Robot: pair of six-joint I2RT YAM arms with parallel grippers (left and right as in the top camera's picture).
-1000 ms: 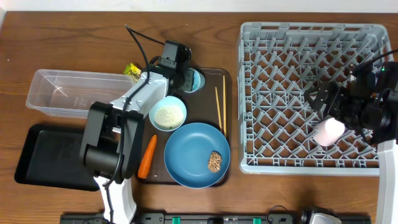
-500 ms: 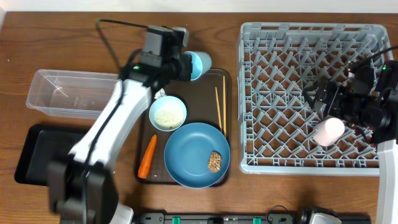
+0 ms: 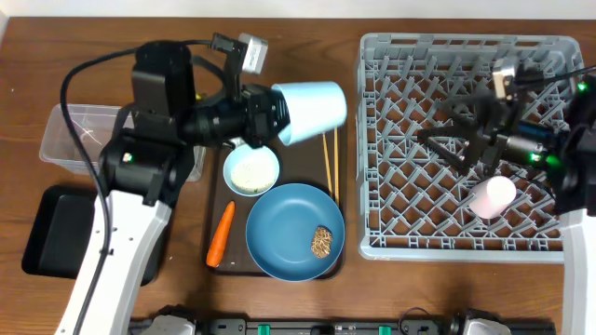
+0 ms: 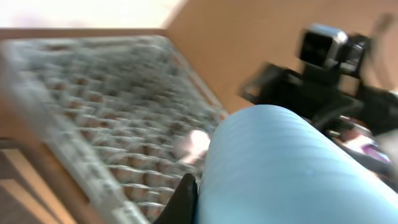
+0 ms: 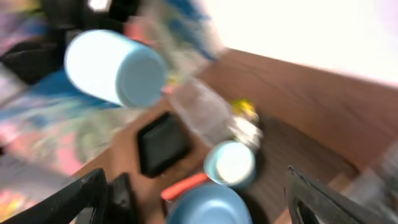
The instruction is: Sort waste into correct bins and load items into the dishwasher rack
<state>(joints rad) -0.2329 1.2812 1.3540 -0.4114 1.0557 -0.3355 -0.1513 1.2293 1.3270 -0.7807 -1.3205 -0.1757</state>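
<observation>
My left gripper [image 3: 276, 114] is raised above the brown serving tray [image 3: 328, 123], shut on the light-blue cup [image 3: 315, 111], which lies sideways with its base toward the grey dishwasher rack [image 3: 419, 200]. In the left wrist view that cup [image 4: 286, 168] fills the lower right beside one dark finger [image 4: 185, 198]. My right gripper [image 3: 463, 141] hovers open over the rack with nothing between its fingers. The pink cup [image 3: 492, 197] lies in the rack. On the tray are the blue plate [image 3: 284, 228] with a brown lump [image 3: 322, 242], the white bowl of rice [image 3: 251, 170], the carrot [image 3: 221, 233] and the chopsticks [image 3: 330, 160].
The clear tub [image 3: 74, 140] and the black tray [image 3: 42, 237] sit at the left, partly under my left arm. In the blurred right wrist view the yellow wrapper [image 5: 245, 111] shows by the tub [image 5: 205, 107]. Bare wooden table runs between serving tray and rack.
My left arm has lifted the light-blue cup off the serving tray and swung it up and to the right. My right gripper has moved up and left off the pink cup, which stays in the rack.
</observation>
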